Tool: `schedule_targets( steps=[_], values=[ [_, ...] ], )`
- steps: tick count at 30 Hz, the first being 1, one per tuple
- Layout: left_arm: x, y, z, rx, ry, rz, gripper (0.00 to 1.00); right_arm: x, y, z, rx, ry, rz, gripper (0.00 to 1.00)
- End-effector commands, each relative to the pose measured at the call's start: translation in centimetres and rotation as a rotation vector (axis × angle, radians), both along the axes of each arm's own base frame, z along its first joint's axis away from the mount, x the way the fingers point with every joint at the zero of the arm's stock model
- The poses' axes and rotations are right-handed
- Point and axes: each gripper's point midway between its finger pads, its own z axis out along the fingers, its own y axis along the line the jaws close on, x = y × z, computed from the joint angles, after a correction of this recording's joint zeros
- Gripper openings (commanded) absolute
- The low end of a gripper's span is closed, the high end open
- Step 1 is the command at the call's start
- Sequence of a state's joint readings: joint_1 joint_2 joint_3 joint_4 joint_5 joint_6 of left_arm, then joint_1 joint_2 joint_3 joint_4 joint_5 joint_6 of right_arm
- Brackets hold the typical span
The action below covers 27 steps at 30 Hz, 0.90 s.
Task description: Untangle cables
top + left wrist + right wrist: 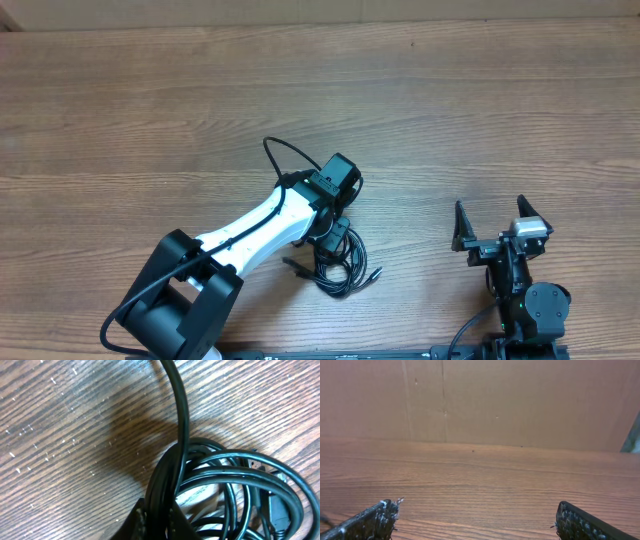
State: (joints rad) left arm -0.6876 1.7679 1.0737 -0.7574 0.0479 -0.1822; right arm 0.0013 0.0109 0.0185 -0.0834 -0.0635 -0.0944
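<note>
Brown wood grain covers the whole table [150, 100], with fine pale scratches that show in my left wrist view. Behind its far edge, in my right wrist view, stands a flat brown wall [520, 400] with one vertical seam. On this surface I count one tangle only, the cables [340, 265], thin black cords looped over each other on the near half of the table. How many cords make up the tangle I cannot tell, because the loops cross too much. I do count two small plug tips sticking out of it, one plug tip [291, 264] on its left side and another plug tip [375, 272] on its right side. I have two arms and two grippers. My left gripper [155, 522] is down on the far edge of the tangle, and its fingers are drawn narrow, pinching several strands between them; the other loops spread on the wood to the right of that pinch. My right gripper [493, 225] is well apart from the tangle, to its right. Its fingers are spread wide with only bare table between them, and it holds nothing.
</note>
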Motion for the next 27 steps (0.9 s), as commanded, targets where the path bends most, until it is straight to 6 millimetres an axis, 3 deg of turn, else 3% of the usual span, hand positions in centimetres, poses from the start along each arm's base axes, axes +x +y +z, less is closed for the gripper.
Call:
schedule_targets(
  steps=[1,9,17,22,27],
  values=[
    [-0.4,-0.1,-0.5,0.005,0.014,-0.009,0.04,0.0,0.0,-0.3,-0.005,-0.001,-0.001,1.0],
    [-0.2,-1.5,0.5,-0.055,0.026,-0.015,0.04,0.0,0.0,-0.3,-0.005,-0.001,-0.001,1.0],
    [0.5,-4.9,3.4,-0.207,0.055,-0.01,0.04,0.0,0.0,-0.3,-0.005,-0.001,-0.001,1.0],
    [1.9,-5.5,5.0,-0.243,0.053,0.125,0.04,0.0,0.0,-0.3,-0.005,-0.001,-0.001,1.0],
    [2.5,-5.4,7.0,-0.265,0.07,0.143,0.04,0.0,0.0,-0.3,-0.005,-0.001,-0.001,1.0]
  ],
)
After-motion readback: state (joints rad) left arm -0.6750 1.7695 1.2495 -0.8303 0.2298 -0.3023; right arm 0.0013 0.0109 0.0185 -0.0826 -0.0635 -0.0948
